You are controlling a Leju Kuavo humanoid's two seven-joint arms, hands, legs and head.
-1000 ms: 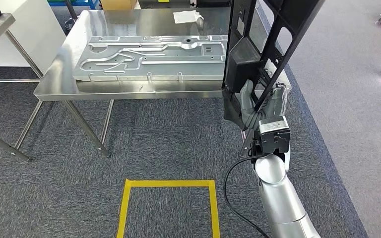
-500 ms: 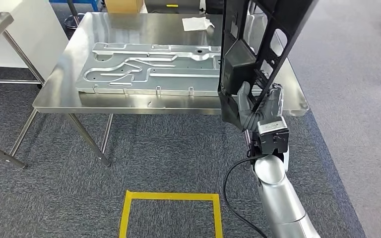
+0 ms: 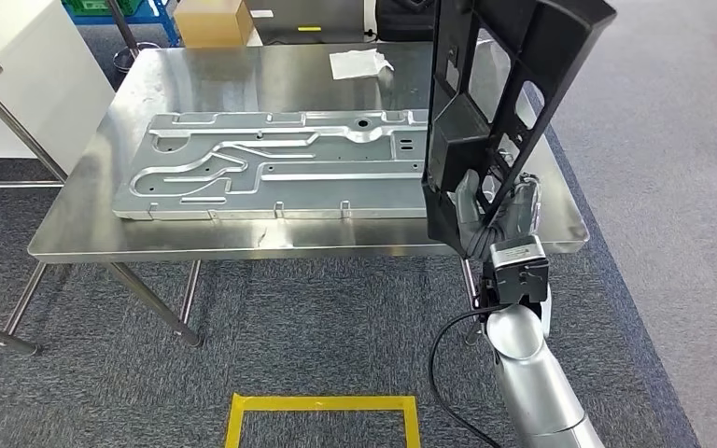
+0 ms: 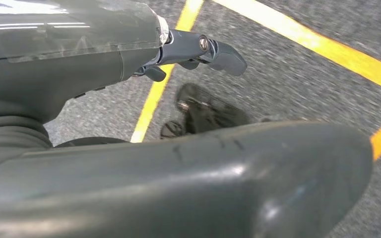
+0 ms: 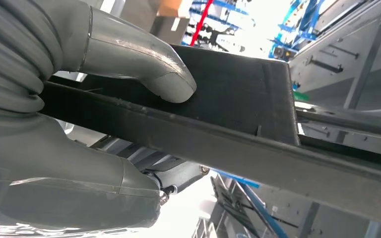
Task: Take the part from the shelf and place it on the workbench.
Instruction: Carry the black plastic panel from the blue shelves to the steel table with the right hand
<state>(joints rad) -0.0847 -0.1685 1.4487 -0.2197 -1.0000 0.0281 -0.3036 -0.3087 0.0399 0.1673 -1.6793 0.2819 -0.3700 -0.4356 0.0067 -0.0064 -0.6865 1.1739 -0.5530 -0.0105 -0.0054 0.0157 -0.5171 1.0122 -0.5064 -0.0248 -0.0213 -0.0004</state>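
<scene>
The part (image 3: 504, 84) is a large black frame-like panel standing upright. My right hand (image 3: 497, 211) grips it by its lower edge. It hangs above the right end of the steel workbench (image 3: 224, 89), and its lower corner reaches down to the table's front rim. In the right wrist view my thumb (image 5: 144, 64) presses on the part's black bar (image 5: 238, 104), with the other fingers wrapped under it. My left hand (image 4: 178, 148) hangs over the carpet with its fingers (image 4: 213, 49) apart and nothing in it.
A long silver stamped panel (image 3: 271, 173) covers the workbench's middle and left. White paper (image 3: 359, 63) lies at the back. A cardboard box (image 3: 210, 21) stands behind the table. A yellow tape square (image 3: 322, 411) marks the carpet in front. A second table's legs (image 3: 0, 336) stand at the left.
The whole picture has shifted: the camera has come nearer to the workbench and turned slightly. The part stays upright in my right hand's grip.
</scene>
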